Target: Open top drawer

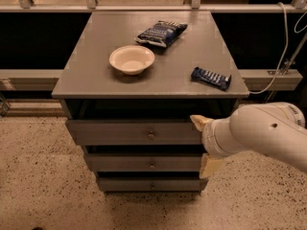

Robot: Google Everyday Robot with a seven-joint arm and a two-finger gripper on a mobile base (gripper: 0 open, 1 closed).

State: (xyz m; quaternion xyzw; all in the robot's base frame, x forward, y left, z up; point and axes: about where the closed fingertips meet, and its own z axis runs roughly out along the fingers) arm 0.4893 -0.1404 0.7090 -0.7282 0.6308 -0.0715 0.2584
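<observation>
While the top drawer (120, 132) sits below the front edge of the surface (172, 83), the gripper (200, 146) hangs at its right end, jaws spread wide, holding nothing.

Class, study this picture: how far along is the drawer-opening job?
Done: nothing; the wide grey wooden top drawer looks shut. In hand: the open cream end effector sits at the drawer's right end, off its small round metal knob. Left: grasp and pull.
</observation>
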